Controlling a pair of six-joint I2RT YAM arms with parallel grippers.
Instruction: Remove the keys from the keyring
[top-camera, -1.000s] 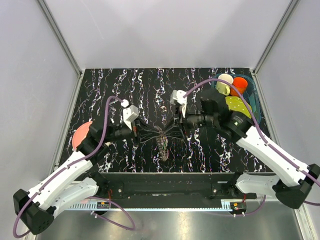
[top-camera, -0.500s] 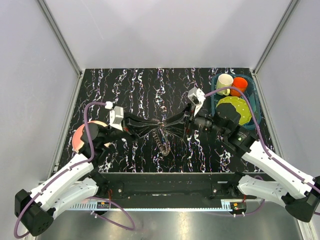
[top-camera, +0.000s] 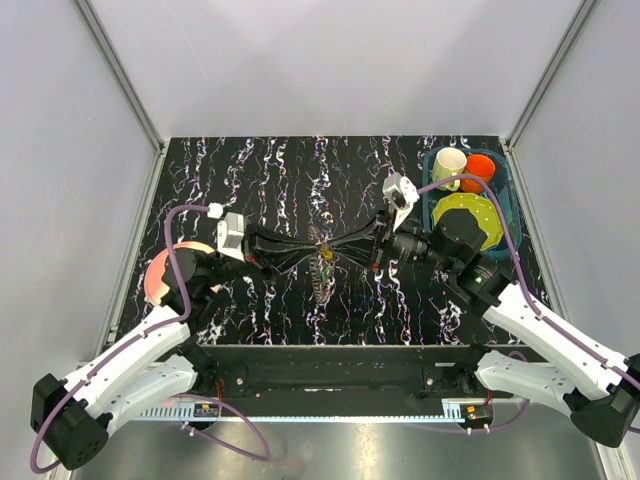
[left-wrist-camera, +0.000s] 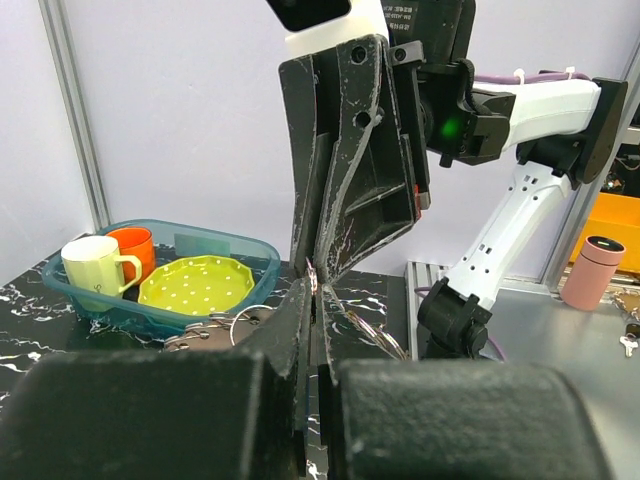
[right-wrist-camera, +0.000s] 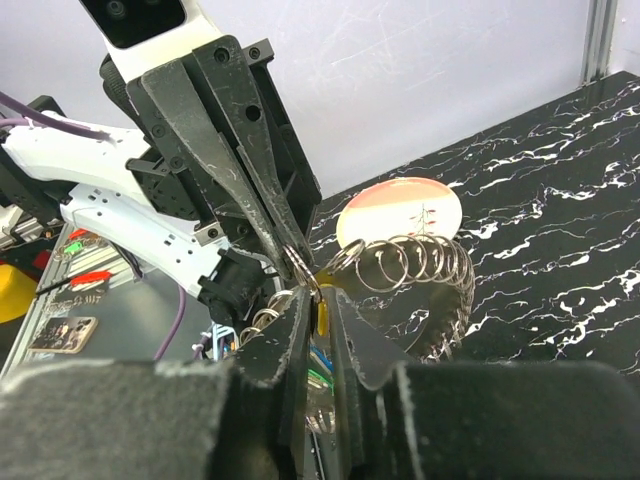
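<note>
Both grippers meet fingertip to fingertip over the middle of the table. The keyring (top-camera: 321, 278), a silver-grey toothed ring strung with several small split rings, hangs between and below them. In the right wrist view it curls to the right of the jaws (right-wrist-camera: 440, 270). My left gripper (top-camera: 311, 248) (left-wrist-camera: 315, 298) is shut on a split ring of the keyring. My right gripper (top-camera: 336, 250) (right-wrist-camera: 320, 305) is shut on a yellow-headed key (right-wrist-camera: 322, 312). Blue and green key heads (right-wrist-camera: 318, 362) show dimly below its jaws.
A teal bin (top-camera: 505, 190) at the back right holds a cream mug (top-camera: 449, 166), an orange cup (top-camera: 479, 170) and a green dotted plate (top-camera: 468, 212). A pink round disc (top-camera: 162, 272) lies on the table at the left, under the left arm.
Both grippers have risen a little and turned, with fingers now stretched level towards each other. The keyring has risen a little and hangs shorter between the tips.
</note>
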